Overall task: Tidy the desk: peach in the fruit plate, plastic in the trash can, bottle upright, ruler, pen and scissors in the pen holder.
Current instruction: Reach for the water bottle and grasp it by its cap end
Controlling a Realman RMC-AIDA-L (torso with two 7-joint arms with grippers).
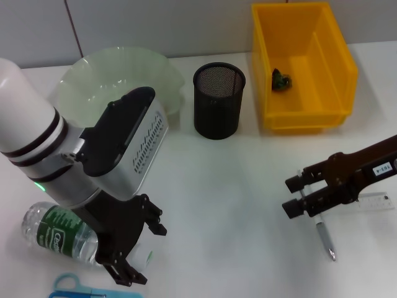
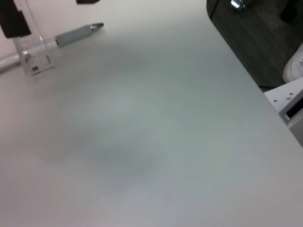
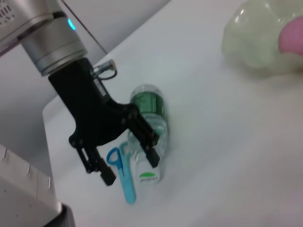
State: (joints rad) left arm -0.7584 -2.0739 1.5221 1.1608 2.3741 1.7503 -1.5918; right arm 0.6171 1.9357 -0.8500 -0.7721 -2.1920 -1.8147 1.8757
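Clear plastic water bottle with a green label (image 1: 59, 231) lies on its side on the white table (image 1: 223, 205) at about eight o'clock in the head view. The left gripper (image 1: 141, 248) hangs just over its cap end, fingers spread apart with nothing between them. Blue-handled scissors (image 1: 77, 287) lie at seven o'clock, just beside the bottle. At four o'clock the right gripper (image 1: 294, 195) is open above the silver-grey pen (image 1: 324, 237), with the transparent ruler (image 1: 377, 202) beside it. The black mesh pen holder (image 1: 218, 99) stands at twelve o'clock, the pale green fruit plate (image 1: 118, 77) at ten, the yellow bin (image 1: 304, 65) at one.
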